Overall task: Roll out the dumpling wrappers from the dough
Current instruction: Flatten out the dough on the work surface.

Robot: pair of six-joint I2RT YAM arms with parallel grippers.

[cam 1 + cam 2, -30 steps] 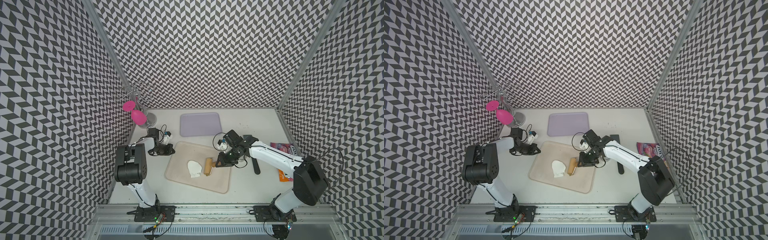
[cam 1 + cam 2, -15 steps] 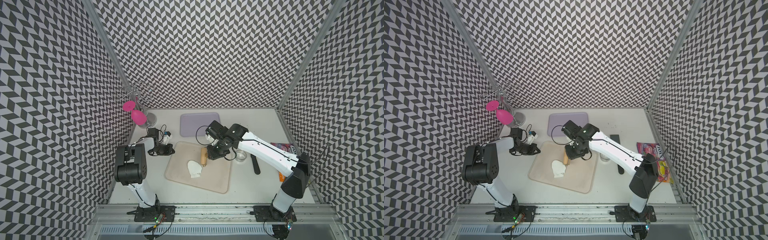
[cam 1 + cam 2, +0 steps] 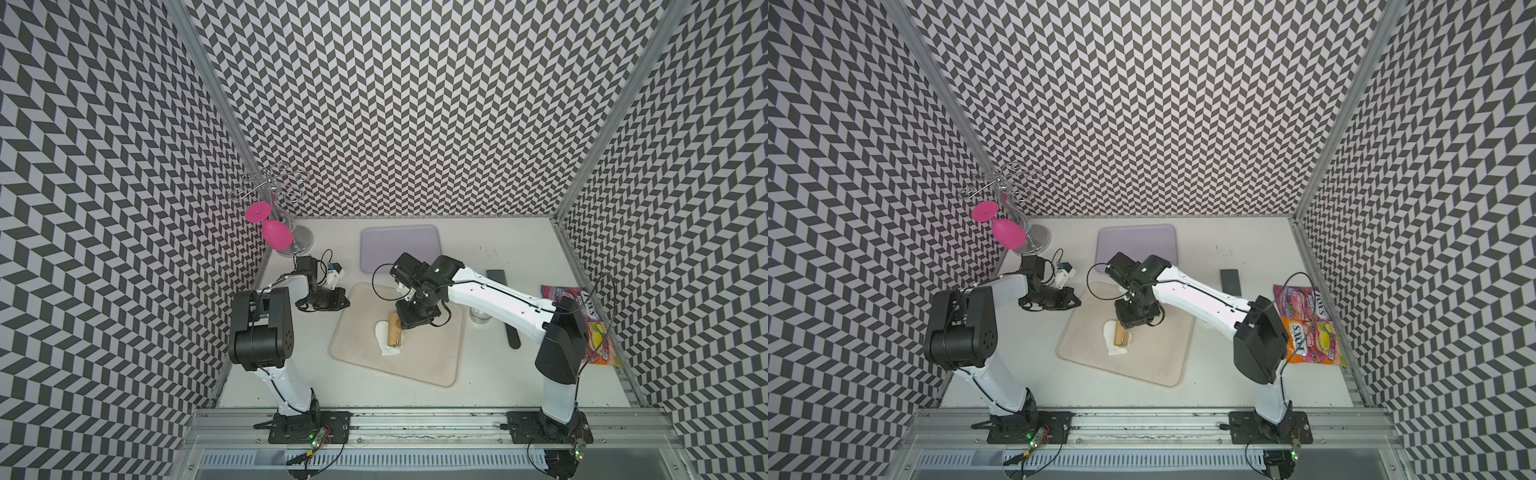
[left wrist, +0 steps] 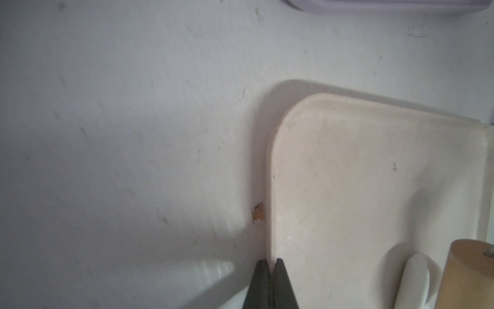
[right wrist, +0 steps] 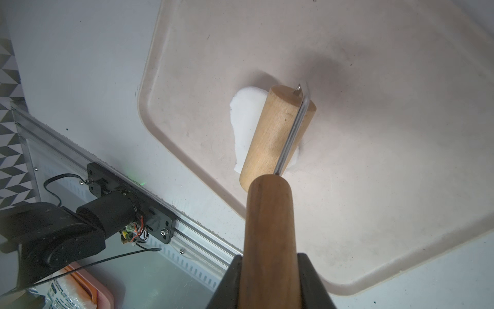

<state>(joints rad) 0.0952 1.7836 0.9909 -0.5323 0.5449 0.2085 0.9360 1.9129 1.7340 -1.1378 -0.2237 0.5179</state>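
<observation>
**Right wrist view: wooden roller lying on the dough**

The right gripper [image 5: 269, 270] clamps the dark wooden handle of a small rolling pin [image 5: 276, 133]. The pin's pale wooden barrel lies across the soft white dough [image 5: 244, 120], a flattened irregular patch on the beige, round-cornered plastic tray [image 5: 374, 80]. The left gripper [image 4: 271, 273] has its jaws pressed together, tips at the tray's rim near a corner. In both top views a flat lilac tray [image 3: 399, 247] lies behind.

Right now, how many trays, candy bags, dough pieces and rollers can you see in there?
Trays: 2, the beige tray and the lavender tray
Candy bags: 2, the pink candy bag and the orange candy bag
Dough pieces: 1, the dough
Rollers: 1, the wooden roller
Total: 6
</observation>
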